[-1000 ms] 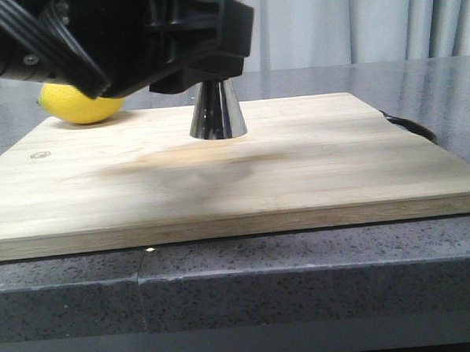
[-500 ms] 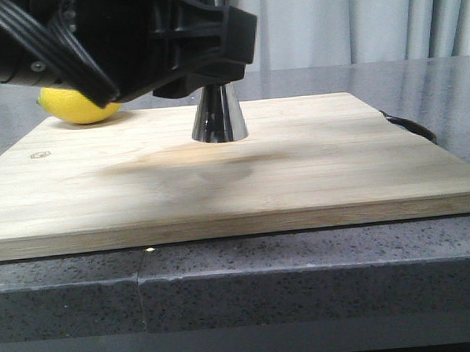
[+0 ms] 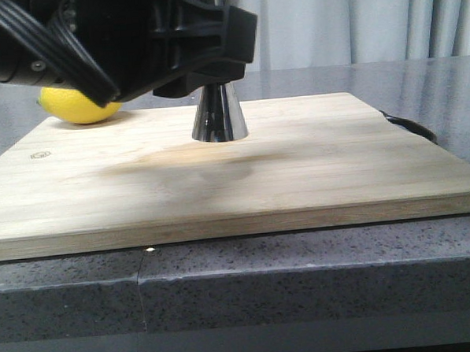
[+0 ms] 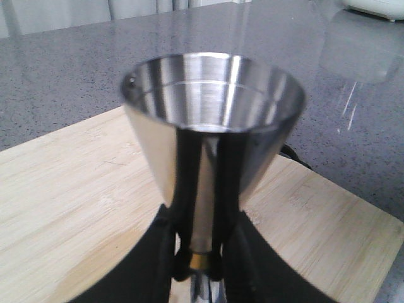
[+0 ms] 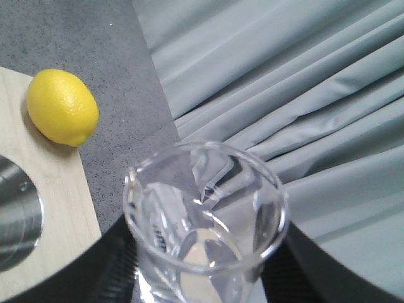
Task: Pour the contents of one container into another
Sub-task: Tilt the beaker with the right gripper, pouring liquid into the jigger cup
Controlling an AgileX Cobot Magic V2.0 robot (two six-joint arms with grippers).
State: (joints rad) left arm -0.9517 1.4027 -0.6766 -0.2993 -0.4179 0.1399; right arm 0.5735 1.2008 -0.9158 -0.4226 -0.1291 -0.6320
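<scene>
The steel hourglass jigger [image 3: 218, 118] is held upright above the wooden board [image 3: 297, 165]. My left gripper [image 3: 208, 81] is shut on it, and its black fingers [image 4: 184, 189] clasp the narrow brass waist below the open cup [image 4: 211, 95]. The right wrist view shows the clear glass beaker [image 5: 205, 214] held in my right gripper [image 5: 205, 281], shut on its sides, aloft beside the board's back edge. The jigger's rim [image 5: 16, 214] shows beside it. I cannot tell whether the beaker holds liquid. The right gripper is out of the front view.
A yellow lemon [image 3: 77, 105] lies at the board's back left corner [image 5: 62, 107]. A black cable [image 3: 410, 126] curls off the board's right edge. The board sits on a grey speckled counter [image 3: 303, 275], with grey curtains [image 5: 284, 82] behind.
The left gripper and jigger have shifted slightly to the right over the last second; no visible movement in the last half second.
</scene>
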